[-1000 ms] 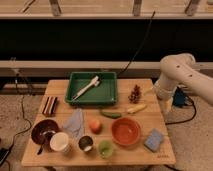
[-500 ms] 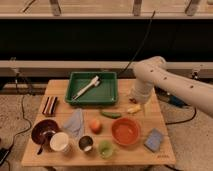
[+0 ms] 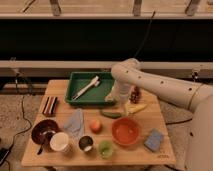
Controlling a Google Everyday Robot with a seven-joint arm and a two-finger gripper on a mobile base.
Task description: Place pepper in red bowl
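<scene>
Camera view shows us a wooden table from its front edge, and we read it from the left. At the far left lies a small brown striped block. In front of it sits a dark maroon bowl, with a white cup just beside it on the right. Next we see a crumpled blue-grey cloth and, nearer the front edge, a metal cup. Behind these, at the back of the table, stands a green tray with a white utensil lying slantwise in it. A round orange-red fruit rests in front of the tray, and a small light green cup stands near the front edge.

The pepper lies flat on the wood just in front of the tray's right front corner, behind and left of the red bowl and apart from it. The gripper hangs over that corner of the tray, just behind the pepper; it is wide open. It ends a white arm that reaches in from the right.

Right of the pepper lies a pale yellow piece, with a small dark reddish object behind it. A blue sponge sits right of the red bowl, near the front right corner.
</scene>
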